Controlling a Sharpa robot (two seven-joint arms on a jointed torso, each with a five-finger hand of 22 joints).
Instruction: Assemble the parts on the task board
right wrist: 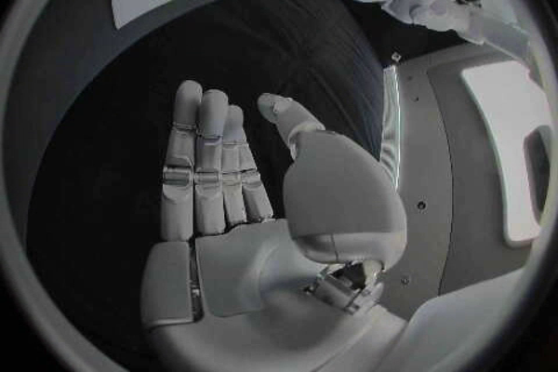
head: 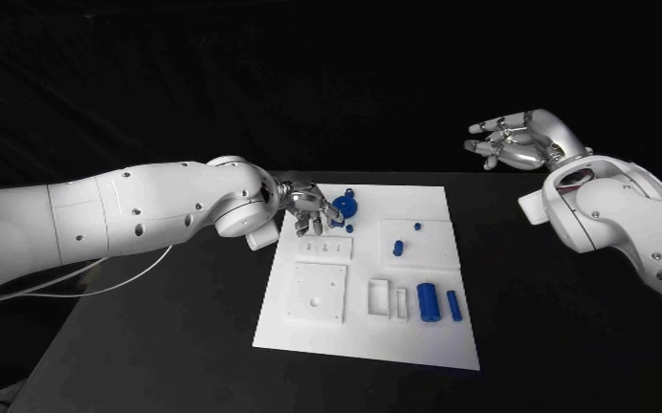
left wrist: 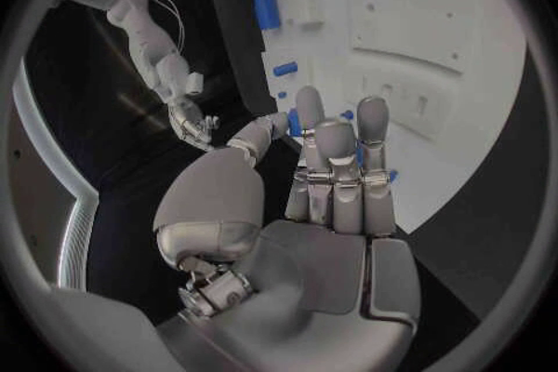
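a black table (head: 165, 336) under a dark backdrop; on it we see the white board (head: 414, 336) in the middle. our left hand (head: 301, 205) sits over the board's far left corner, fingers at a small blue part beside a round one, though we cannot tell if they truly grip it. other blue parts lie on the board: a big cylinder (head: 428, 302) and a thin one (head: 454, 305) near the front right, a small peg (head: 399, 248) further back. our right hand (head: 521, 141) hovers well apart to the far right, off the board, fingers spread and empty
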